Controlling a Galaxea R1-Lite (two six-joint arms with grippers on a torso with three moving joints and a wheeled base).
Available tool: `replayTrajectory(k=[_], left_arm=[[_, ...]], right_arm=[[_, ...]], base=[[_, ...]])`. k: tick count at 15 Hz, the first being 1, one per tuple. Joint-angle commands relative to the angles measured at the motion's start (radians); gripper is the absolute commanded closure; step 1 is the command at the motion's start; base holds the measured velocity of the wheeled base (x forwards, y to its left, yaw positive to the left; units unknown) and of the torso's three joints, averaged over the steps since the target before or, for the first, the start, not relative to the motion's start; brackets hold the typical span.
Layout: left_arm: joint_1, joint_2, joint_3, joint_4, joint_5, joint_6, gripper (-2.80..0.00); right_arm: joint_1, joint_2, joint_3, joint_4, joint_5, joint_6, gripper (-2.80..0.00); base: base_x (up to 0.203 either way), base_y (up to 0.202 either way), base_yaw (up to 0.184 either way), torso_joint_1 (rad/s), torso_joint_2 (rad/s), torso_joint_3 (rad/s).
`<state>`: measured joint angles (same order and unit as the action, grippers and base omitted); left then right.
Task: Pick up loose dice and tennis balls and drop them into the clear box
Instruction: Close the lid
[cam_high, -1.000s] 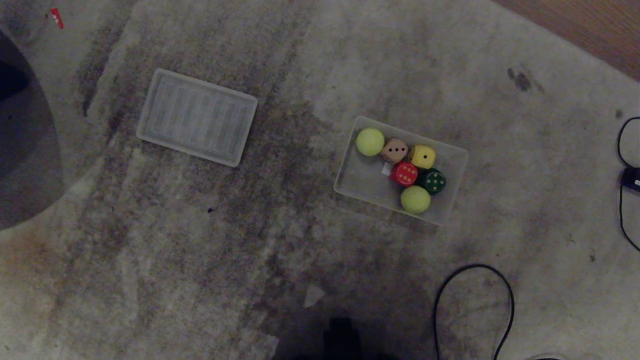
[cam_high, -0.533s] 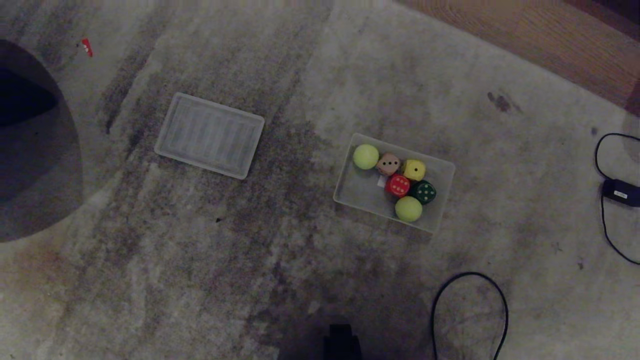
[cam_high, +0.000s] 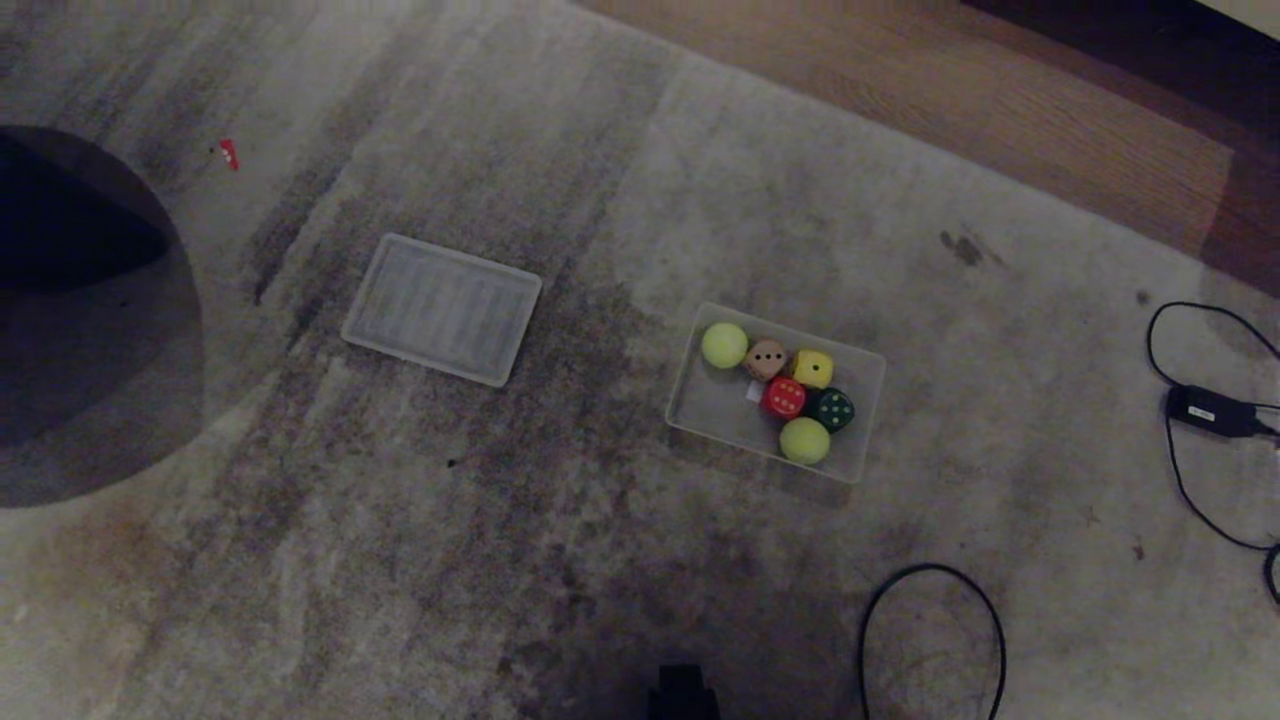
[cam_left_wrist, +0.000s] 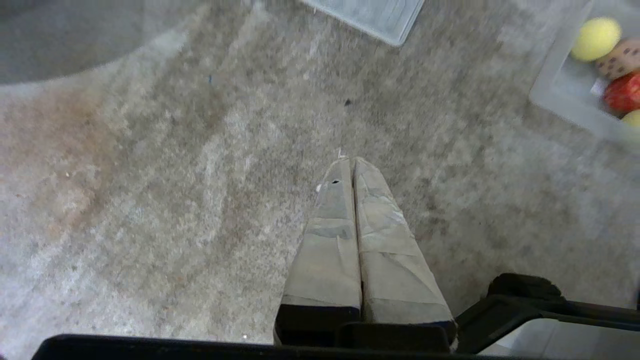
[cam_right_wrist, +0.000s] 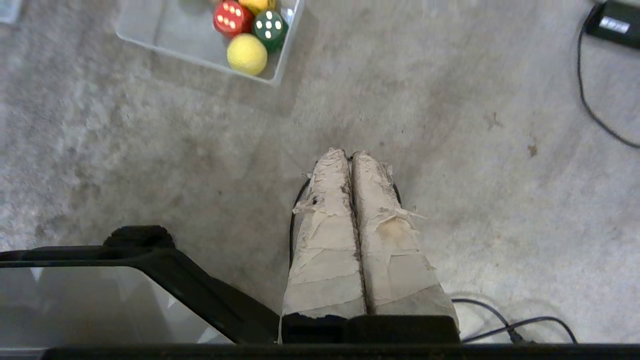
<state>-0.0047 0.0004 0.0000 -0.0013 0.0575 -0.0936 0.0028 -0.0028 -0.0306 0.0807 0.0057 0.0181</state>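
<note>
The clear box (cam_high: 715, 410) lies on the grey carpet right of centre in the head view. Inside it are two tennis balls (cam_high: 724, 345) (cam_high: 805, 440) and the dice: tan (cam_high: 766, 359), yellow (cam_high: 812, 369), red (cam_high: 783, 397), dark green (cam_high: 834, 409). Its flat ribbed lid (cam_high: 442, 309) lies apart to the left. My left gripper (cam_left_wrist: 350, 161) hangs shut and empty over bare carpet, with the box (cam_left_wrist: 560, 87) off to one side. My right gripper (cam_right_wrist: 350, 154) is shut and empty too, the box (cam_right_wrist: 165, 30) well ahead of it. Neither gripper shows in the head view.
A black cable loop (cam_high: 932, 630) lies on the carpet near me, and a power adapter with cord (cam_high: 1210, 410) sits at the right. Wooden floor (cam_high: 980, 110) borders the carpet at the back. A dark round shape (cam_high: 70, 320) fills the left edge.
The whole head view has shifted: the scene has slid down and shrunk, and more wooden floor shows at the back. The box, lid and dice keep their places on the carpet.
</note>
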Motion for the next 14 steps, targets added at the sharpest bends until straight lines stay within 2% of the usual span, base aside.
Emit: replayTrajectory(k=[1,14], left_arm=[[0.000,0.001,0.002,0.000,0.001,-0.001,0.00],[0.000,0.001,0.002,0.000,0.001,-0.001,0.00]], right_arm=[[0.000,0.003,0.001,0.001,0.000,0.000,0.00],[0.000,0.003,0.000,-0.001,0.002,0.000,0.00]], base=[[0.000,0.000,0.000,0.003,0.00,0.204],[0.000,0.000,0.000,0.001,0.00,0.203]])
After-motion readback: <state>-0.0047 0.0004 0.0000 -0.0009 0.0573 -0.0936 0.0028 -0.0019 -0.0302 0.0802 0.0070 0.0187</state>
